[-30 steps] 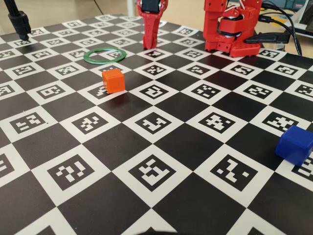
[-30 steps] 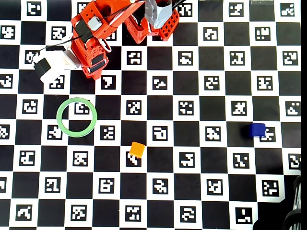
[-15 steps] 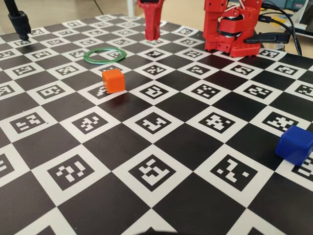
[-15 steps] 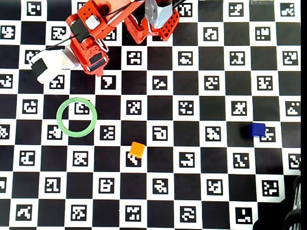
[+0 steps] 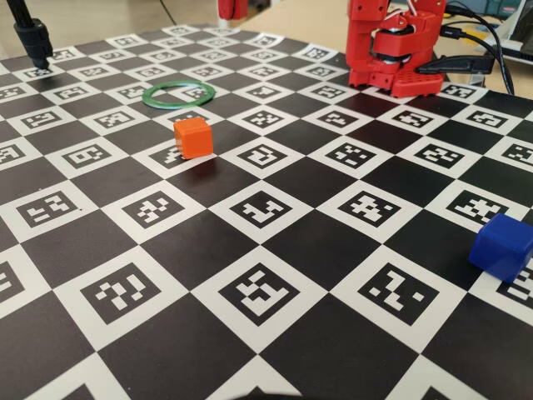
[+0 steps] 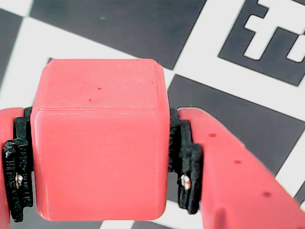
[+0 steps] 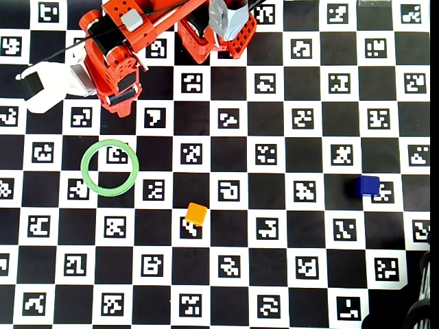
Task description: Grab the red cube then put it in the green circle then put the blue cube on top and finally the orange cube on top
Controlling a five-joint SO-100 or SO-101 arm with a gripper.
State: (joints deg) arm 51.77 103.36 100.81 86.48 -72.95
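- Fixed view: the red arm's base stands at the far right of the checkered board, and only a small red piece of the arm shows at the far top edge, well above the surface.
- Fixed view: only the gripper's lower tip shows here, so its opening cannot be judged from this side.
- Fixed view: the green circle lies flat at the far left; the orange cube sits just nearer than it, apart from it; the blue cube rests at the near right edge, well away from both.
- Fixed view: a black stand rises at the far left corner, and cables run behind the base.
- Wrist view: the gripper is clamped on the red cube, black ribbed pads pressing its left and right faces.
- Wrist view: the cube fills about a third of the frame, with black and white squares of the board behind it.
- Overhead view: the arm reaches from its base at the top toward the upper left, a white camera block at its left end.
- Overhead view: the held cube is hidden under the arm; the green circle lies below it, its centre showing only board.
- Overhead view: the orange cube sits to the lower right of the circle, and the blue cube far right.
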